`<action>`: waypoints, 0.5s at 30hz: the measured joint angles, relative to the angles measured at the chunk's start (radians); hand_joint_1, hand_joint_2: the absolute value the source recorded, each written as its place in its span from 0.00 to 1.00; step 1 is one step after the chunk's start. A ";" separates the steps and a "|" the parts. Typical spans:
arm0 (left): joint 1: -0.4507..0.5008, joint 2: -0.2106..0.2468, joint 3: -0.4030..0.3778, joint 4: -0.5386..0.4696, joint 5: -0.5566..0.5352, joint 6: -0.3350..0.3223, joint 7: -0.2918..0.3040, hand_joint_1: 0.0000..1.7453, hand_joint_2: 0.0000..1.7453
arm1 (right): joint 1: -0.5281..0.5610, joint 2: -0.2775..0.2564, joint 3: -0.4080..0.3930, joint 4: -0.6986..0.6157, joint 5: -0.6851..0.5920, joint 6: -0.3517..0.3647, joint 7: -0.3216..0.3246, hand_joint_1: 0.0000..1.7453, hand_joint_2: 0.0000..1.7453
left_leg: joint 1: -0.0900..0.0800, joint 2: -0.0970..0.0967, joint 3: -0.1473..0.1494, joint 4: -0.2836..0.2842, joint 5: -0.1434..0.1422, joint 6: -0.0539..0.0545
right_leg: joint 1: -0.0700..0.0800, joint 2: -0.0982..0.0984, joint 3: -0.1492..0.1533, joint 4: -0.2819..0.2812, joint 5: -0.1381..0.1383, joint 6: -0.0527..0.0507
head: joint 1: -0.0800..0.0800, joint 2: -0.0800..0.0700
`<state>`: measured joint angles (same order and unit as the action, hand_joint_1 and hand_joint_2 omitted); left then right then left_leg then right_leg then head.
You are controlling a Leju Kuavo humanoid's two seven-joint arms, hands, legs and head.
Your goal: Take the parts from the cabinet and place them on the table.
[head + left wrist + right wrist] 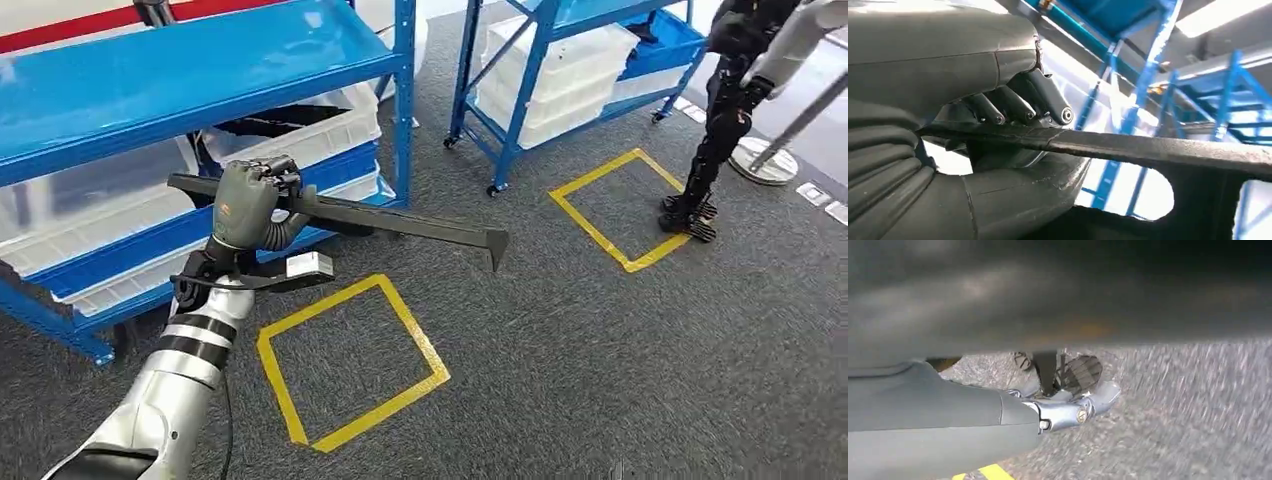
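Observation:
A long, flat black part (400, 220) with a hooked end hangs level above the grey carpet, in front of the blue cabinet (150, 90). My left hand (245, 205) grips it near one end, and most of its length sticks out to the right. In the left wrist view the dark fingers (1013, 102) wrap over the black part (1148, 147), with the thumb beneath. My right hand (1063, 412) hangs above the carpet with its fingers stretched out and nothing in them.
White bins (310, 130) sit on the cabinet's lower shelves. A second blue rack (560, 60) with white bins stands at the back. Two yellow tape squares (350, 365) (625, 205) mark the carpet. Another robot's legs (715, 150) and a round stand base (765, 160) are at the far right.

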<state>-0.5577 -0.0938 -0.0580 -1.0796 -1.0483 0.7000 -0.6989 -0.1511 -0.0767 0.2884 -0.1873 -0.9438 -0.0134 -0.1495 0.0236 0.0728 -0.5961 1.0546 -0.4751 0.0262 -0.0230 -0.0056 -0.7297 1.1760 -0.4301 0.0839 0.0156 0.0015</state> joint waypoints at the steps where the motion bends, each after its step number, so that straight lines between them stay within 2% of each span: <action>1: -0.002 0.000 0.000 0.000 0.000 0.000 0.000 1.00 1.00 | -0.001 -0.002 0.000 0.000 0.000 0.000 0.000 0.00 0.00 | 0.000 0.011 0.001 0.000 0.000 -0.001 | 0.003 -0.025 0.067 -0.097 0.019 0.002 | 0.000 0.000; 2: -0.004 0.000 0.000 -0.002 0.000 0.000 0.000 1.00 1.00 | -0.004 -0.002 0.000 -0.003 0.000 0.000 0.000 0.00 0.00 | -0.004 0.022 0.003 0.000 0.001 -0.003 | 0.012 -0.084 0.103 -0.164 0.013 -0.009 | 0.000 0.000; 3: -0.007 0.001 0.000 -0.003 0.000 0.000 0.000 1.00 1.00 | -0.006 -0.002 0.000 -0.005 0.000 0.000 0.000 0.00 0.00 | -0.010 0.034 0.003 -0.003 0.000 -0.012 | 0.017 -0.087 0.108 -0.160 0.024 -0.016 | -0.001 0.000; 6: -0.008 -0.002 0.000 -0.003 0.000 0.000 0.000 1.00 1.00 | -0.004 -0.002 0.000 -0.005 0.000 0.000 0.000 0.00 0.00 | -0.008 0.069 0.013 -0.017 0.007 -0.032 | 0.023 -0.046 0.092 -0.161 0.032 -0.037 | -0.004 0.000; 7: -0.007 -0.003 0.000 -0.003 0.000 0.000 0.000 1.00 1.00 | -0.003 -0.006 0.000 -0.005 0.001 0.000 0.000 0.00 0.00 | -0.009 0.072 0.012 -0.018 0.002 -0.041 | 0.020 -0.033 0.103 -0.176 0.041 -0.048 | -0.005 0.000; 8: -0.009 -0.002 -0.001 -0.003 -0.002 0.000 0.000 1.00 1.00 | 0.000 -0.001 0.000 -0.005 0.001 0.000 0.000 0.00 0.00 | -0.001 0.008 0.005 0.004 -0.021 -0.044 | 0.005 -0.021 0.105 -0.184 0.045 -0.053 | -0.013 0.000; 9: -0.009 -0.001 0.000 -0.003 0.000 0.000 0.000 1.00 1.00 | -0.001 -0.001 0.000 -0.005 0.001 0.000 0.000 0.00 0.00 | -0.001 -0.036 -0.017 0.056 -0.056 -0.040 | 0.003 -0.012 0.104 -0.185 0.048 -0.062 | -0.015 0.000; 10: -0.007 0.000 -0.001 -0.003 0.000 0.000 0.000 1.00 1.00 | -0.003 -0.002 0.000 -0.005 0.001 0.000 0.000 0.00 0.00 | -0.003 -0.062 -0.050 0.132 -0.097 -0.039 | 0.004 0.000 0.102 -0.184 0.049 -0.068 | -0.018 0.000; 11: -0.003 0.001 0.000 -0.003 -0.002 0.000 0.000 1.00 1.00 | -0.005 -0.001 0.000 -0.005 0.001 0.000 0.000 0.00 0.00 | -0.003 -0.075 -0.089 0.218 -0.134 -0.040 | 0.007 0.014 0.101 -0.184 0.051 -0.071 | -0.018 0.000; 12: 0.001 0.003 0.000 -0.002 -0.002 0.000 0.000 1.00 1.00 | -0.005 0.000 0.000 -0.005 0.001 0.000 0.000 0.00 0.00 | -0.003 -0.079 -0.118 0.279 -0.151 -0.040 | 0.011 0.032 0.099 -0.184 0.053 -0.075 | -0.019 0.000; 13: 0.006 0.003 0.000 -0.002 -0.002 0.000 0.000 1.00 1.00 | -0.003 0.000 0.000 -0.005 0.001 0.000 0.000 0.00 0.00 | -0.003 -0.079 -0.125 0.289 -0.143 -0.039 | 0.012 0.048 0.099 -0.184 0.053 -0.074 | -0.018 0.000; 14: 0.008 0.003 0.000 -0.002 -0.002 0.000 0.000 1.00 1.00 | 0.000 0.000 0.000 -0.005 0.001 0.000 0.000 0.00 0.00 | -0.003 -0.079 -0.111 0.254 -0.111 -0.038 | 0.012 0.064 0.099 -0.181 0.053 -0.074 | -0.019 0.000; 15: 0.007 0.004 0.000 -0.002 -0.003 0.000 0.000 1.00 1.00 | 0.001 0.000 0.000 -0.005 0.001 0.000 0.000 0.00 0.00 | -0.002 -0.080 -0.076 0.187 -0.068 -0.036 | 0.012 0.078 0.099 -0.178 0.053 -0.073 | -0.019 0.000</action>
<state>-0.5505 -0.0900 -0.0584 -1.0819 -1.0517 0.7004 -0.6985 -0.1505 -0.0763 0.2884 -0.1919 -0.9430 -0.0134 -0.1495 0.0214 -0.0072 -0.6725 1.2413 -0.5435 -0.0101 -0.0112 0.0724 -0.6306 0.9981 -0.3767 0.0106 -0.0031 0.0015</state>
